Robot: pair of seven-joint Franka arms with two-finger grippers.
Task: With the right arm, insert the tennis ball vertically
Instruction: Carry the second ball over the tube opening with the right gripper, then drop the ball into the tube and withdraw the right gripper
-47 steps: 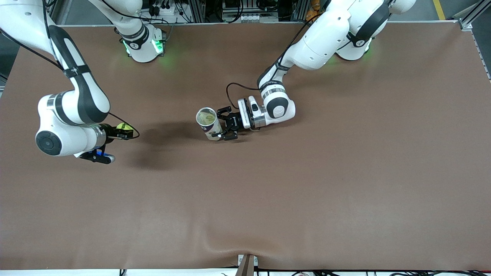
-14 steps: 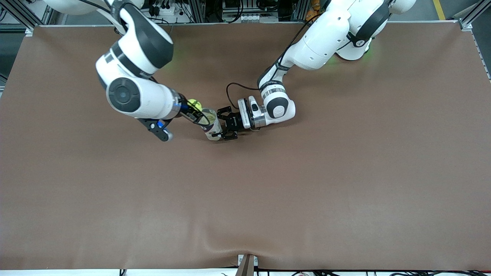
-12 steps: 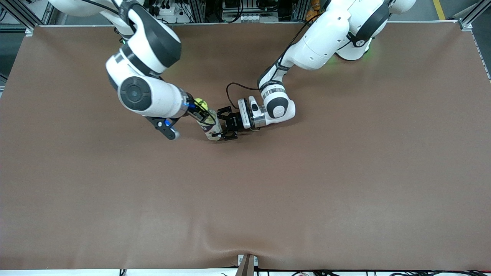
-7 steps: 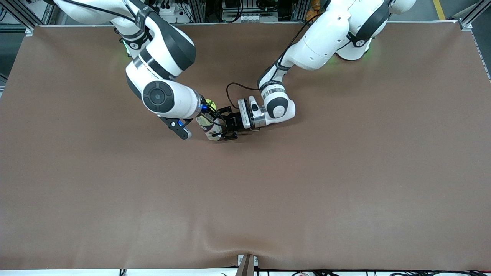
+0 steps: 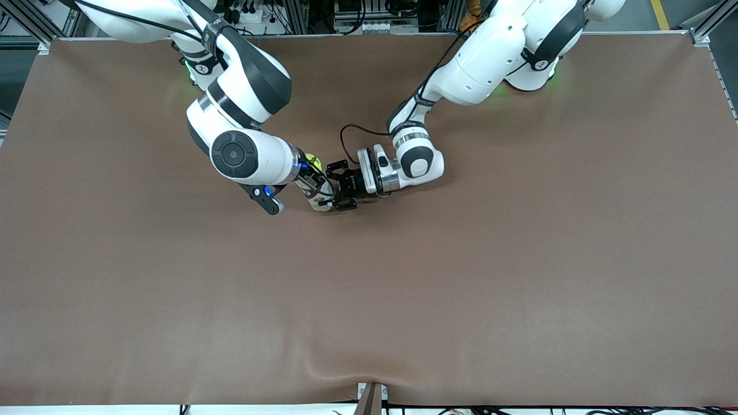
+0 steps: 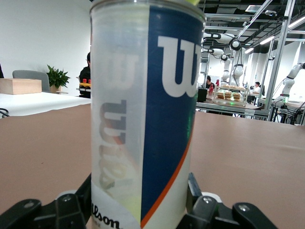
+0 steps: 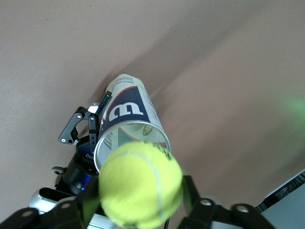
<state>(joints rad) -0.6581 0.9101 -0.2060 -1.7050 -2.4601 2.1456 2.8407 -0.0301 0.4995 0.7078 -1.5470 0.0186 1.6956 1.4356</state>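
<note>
The tennis ball [image 7: 139,185] sits between the right gripper [image 7: 138,202] jaws, just over the open mouth of the upright can [image 6: 143,114] marked "Wilson". The left gripper [image 5: 336,187] jaws clasp the can's base on the bench [image 5: 519,259], from its 3 o'clock side in the front view.

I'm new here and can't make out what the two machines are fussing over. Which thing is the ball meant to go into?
Look at the middle of the brown table, where the two white arms meet. There stands an upright clear tube printed in blue and white, steadied low down by the left pincer. The yellow tennis ball sits between the right pincer fingers just above its open mouth.
</note>
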